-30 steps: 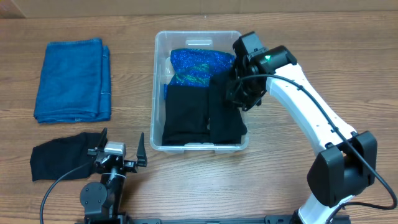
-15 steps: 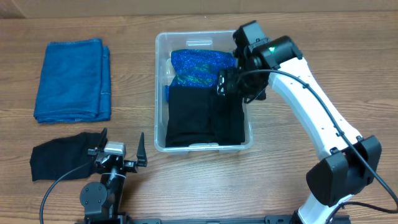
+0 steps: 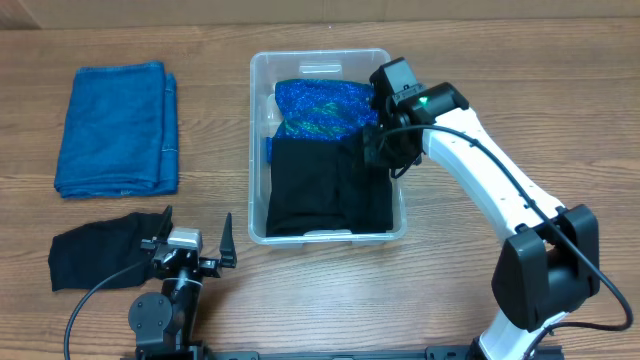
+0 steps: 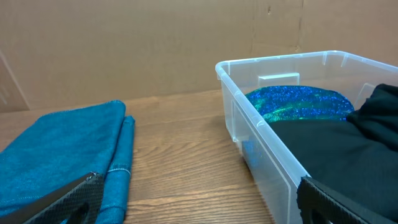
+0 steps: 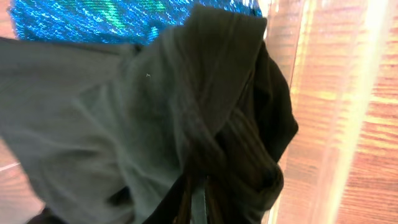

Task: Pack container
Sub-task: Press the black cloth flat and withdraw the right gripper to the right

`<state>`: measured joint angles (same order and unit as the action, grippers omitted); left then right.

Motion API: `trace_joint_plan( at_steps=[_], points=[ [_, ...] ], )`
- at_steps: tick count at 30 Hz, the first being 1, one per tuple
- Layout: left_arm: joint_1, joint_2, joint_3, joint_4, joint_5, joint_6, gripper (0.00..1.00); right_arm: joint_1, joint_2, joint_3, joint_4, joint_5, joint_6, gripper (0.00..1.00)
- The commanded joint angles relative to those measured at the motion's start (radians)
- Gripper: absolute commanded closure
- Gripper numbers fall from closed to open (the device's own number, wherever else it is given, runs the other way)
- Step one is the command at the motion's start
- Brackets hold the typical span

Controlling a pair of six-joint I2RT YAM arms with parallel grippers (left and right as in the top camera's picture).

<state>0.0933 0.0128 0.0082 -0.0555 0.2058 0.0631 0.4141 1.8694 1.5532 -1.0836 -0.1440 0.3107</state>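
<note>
At the right wall of the container (image 3: 256, 140), your right hand (image 3: 386, 152) is closed on a bunched fold of the black garment (image 3: 320, 195), probably to tuck the cloth inside the rim. The container sits midway across the counter (image 3: 520, 70), the garment lying against glittery blue fabric (image 3: 320, 105). Your left hand (image 3: 196, 232) rests open at the front edge beside a loose black cloth (image 3: 95, 255), the likely next item.

No readable text, brand or number in any view. The container (image 3: 256, 120), blue towel (image 3: 118, 128), sparkly blue fabric (image 3: 322, 105) and black cloth in the container (image 3: 320, 185) show no legible lettering. The pale patch (image 4: 278, 79) on the container's far wall, seen from the left wrist, is too faint to read. The only sign is a green light (image 3: 432, 97) lit on the right arm.
</note>
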Motion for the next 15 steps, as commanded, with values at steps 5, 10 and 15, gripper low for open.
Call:
trace_joint_plan(
  at_steps=[5, 10, 15],
  points=[
    [0.006, -0.008, -0.003, 0.0, -0.003, 0.019, 0.0, 0.006, -0.005, -0.13, 0.095, 0.021, 0.0, 0.94],
    [0.006, -0.008, -0.003, 0.0, -0.003, 0.019, 0.0, 0.006, -0.006, 0.098, -0.005, 0.024, 0.0, 0.96],
    [0.006, -0.008, -0.003, 0.0, -0.003, 0.019, 0.0, 0.006, 0.0, 0.18, -0.002, 0.024, 0.001, 0.88]
  ],
)
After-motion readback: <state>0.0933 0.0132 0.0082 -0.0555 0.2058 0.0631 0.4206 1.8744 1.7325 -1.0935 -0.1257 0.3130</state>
